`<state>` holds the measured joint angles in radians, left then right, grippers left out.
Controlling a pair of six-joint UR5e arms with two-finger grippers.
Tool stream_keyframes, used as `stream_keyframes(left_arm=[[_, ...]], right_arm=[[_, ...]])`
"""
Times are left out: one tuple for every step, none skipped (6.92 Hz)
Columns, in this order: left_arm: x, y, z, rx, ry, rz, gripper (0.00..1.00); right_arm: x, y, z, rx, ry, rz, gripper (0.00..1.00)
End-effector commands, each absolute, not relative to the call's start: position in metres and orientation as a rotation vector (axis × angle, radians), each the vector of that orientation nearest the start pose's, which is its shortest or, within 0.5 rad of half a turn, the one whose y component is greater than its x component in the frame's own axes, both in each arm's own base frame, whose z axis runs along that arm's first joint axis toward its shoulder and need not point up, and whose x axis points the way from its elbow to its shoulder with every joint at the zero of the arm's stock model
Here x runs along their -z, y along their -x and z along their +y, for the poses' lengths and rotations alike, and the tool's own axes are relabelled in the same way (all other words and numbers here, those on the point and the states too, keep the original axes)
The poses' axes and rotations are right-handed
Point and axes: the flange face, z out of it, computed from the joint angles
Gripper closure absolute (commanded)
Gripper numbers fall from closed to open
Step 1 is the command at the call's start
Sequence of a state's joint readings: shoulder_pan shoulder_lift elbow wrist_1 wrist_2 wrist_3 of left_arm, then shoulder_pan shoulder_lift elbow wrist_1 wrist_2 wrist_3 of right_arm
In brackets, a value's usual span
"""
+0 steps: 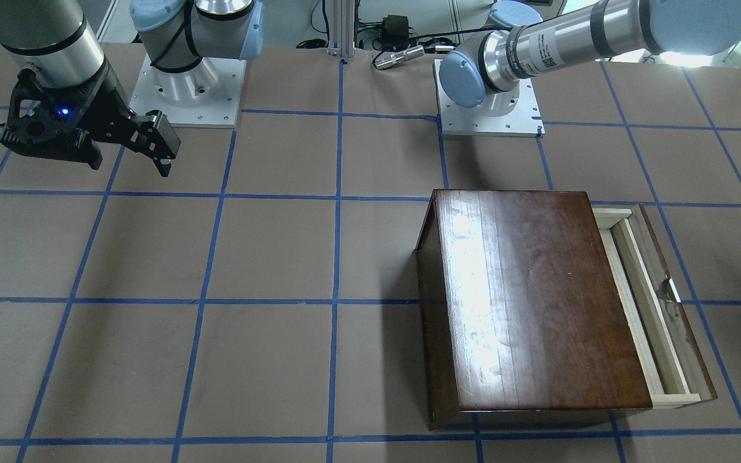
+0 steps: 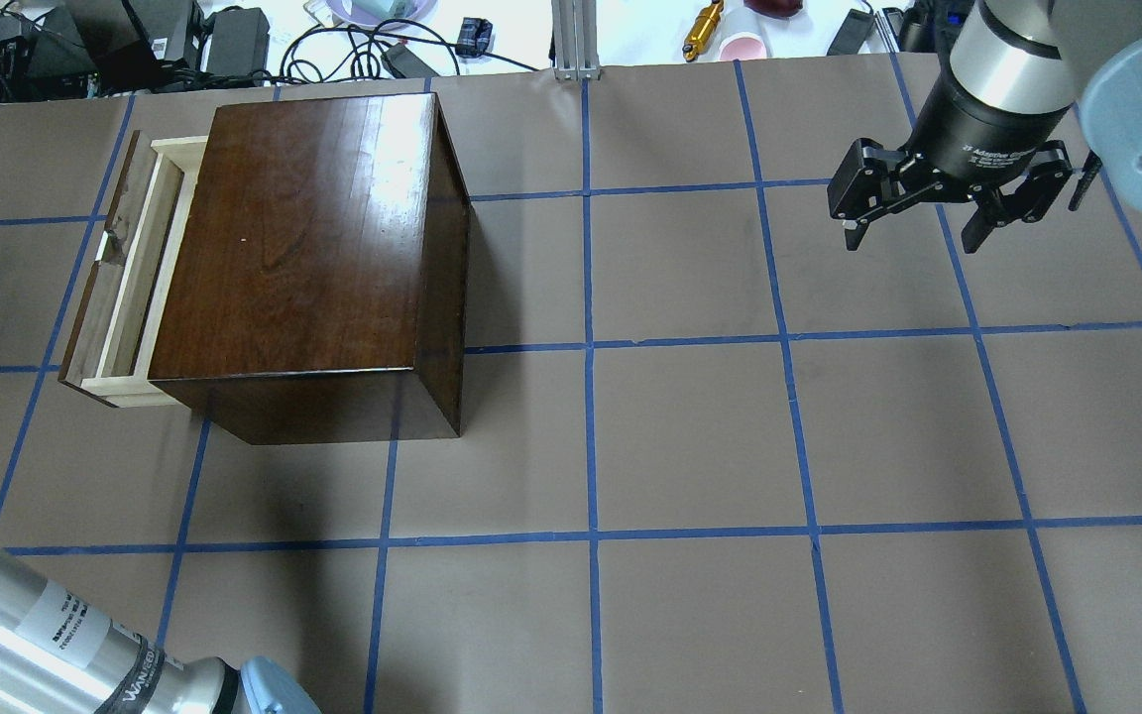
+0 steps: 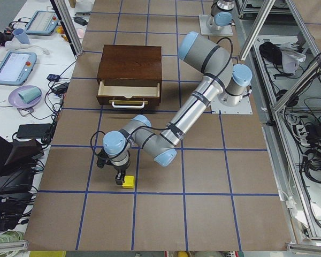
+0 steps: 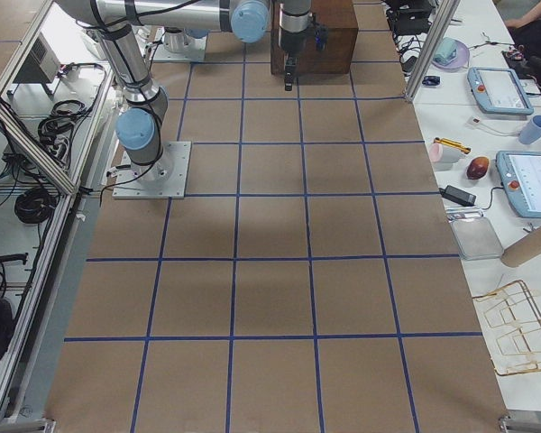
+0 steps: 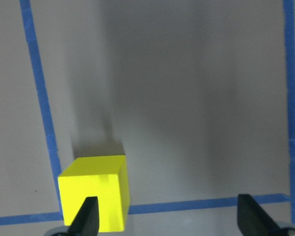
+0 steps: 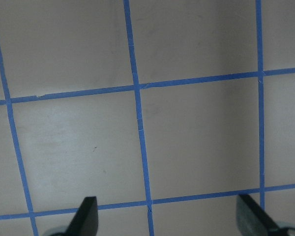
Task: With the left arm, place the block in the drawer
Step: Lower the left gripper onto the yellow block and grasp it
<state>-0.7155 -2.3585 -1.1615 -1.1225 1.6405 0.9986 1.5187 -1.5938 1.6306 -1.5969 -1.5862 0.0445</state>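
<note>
Very little writing can be read: white lettering on the black body of the right pincer (image 2: 913, 238) seems to include the word "Adaptive", and the white sticker (image 1: 541, 46) on the left arm (image 3: 198, 101) has print too small to make out. You have two silver arms with pale blue joint caps, two black pincers, one yellow block (image 5: 101, 189), one glossy dark wooden box (image 2: 303, 238) and one drawer (image 3: 129, 92) with a single metal pull (image 3: 129, 105). The counter (image 2: 690, 426) is brown and divided into squares by blue tape (image 2: 591, 436). The drawer stands pulled out of the box, its pale wood sides showing. The block sits on the counter, well apart from the box and out in front of the drawer, beside a crossing of tape lines. The left pincer (image 5: 169, 219) hangs just over it with its jaws spread wide. In the left wrist view the block lies off centre, at the view's left fingertip (image 5: 88, 219), which overlaps its front face, and bare counter fills the rest of the gap. You cannot tell whether that fingertip touches the block. The right arm (image 2: 1002, 59) holds its pincer above bare counter on the far side from the box, jaws likewise apart and gripping nothing.
</note>
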Motion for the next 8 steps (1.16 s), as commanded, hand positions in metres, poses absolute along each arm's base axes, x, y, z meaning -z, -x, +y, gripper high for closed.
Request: stream_keyframes(left_arm=[[-0.214, -0.513, -0.600, -0.020, -0.228, 3.025, 0.00], [-0.207, -0.518, -0.602, -0.014, -0.244, 3.020, 0.00], [-0.204, -0.521, -0.604, -0.008, -0.260, 3.018, 0.00], [-0.198, -0.522, -0.604, -0.010, -0.261, 3.025, 0.00], [-0.190, -0.521, -0.605, -0.017, -0.262, 3.034, 0.00], [-0.191, -0.522, -0.605, -0.016, -0.271, 3.032, 0.21], [-0.191, -0.522, -0.605, -0.015, -0.271, 3.031, 0.38], [-0.191, -0.522, -0.605, -0.015, -0.274, 3.031, 0.52]], right_arm=[[-0.472, -0.107, -0.487, -0.017, -0.152, 3.153, 0.00], [-0.472, -0.107, -0.487, -0.017, -0.152, 3.153, 0.00], [-0.472, -0.107, -0.487, -0.017, -0.152, 3.153, 0.00], [-0.472, -0.107, -0.487, -0.017, -0.152, 3.153, 0.00], [-0.472, -0.107, -0.487, -0.017, -0.152, 3.153, 0.00], [-0.472, -0.107, -0.487, -0.017, -0.152, 3.153, 0.00], [-0.472, -0.107, -0.487, -0.019, -0.152, 3.153, 0.00], [-0.472, -0.106, -0.487, -0.017, -0.152, 3.155, 0.00]])
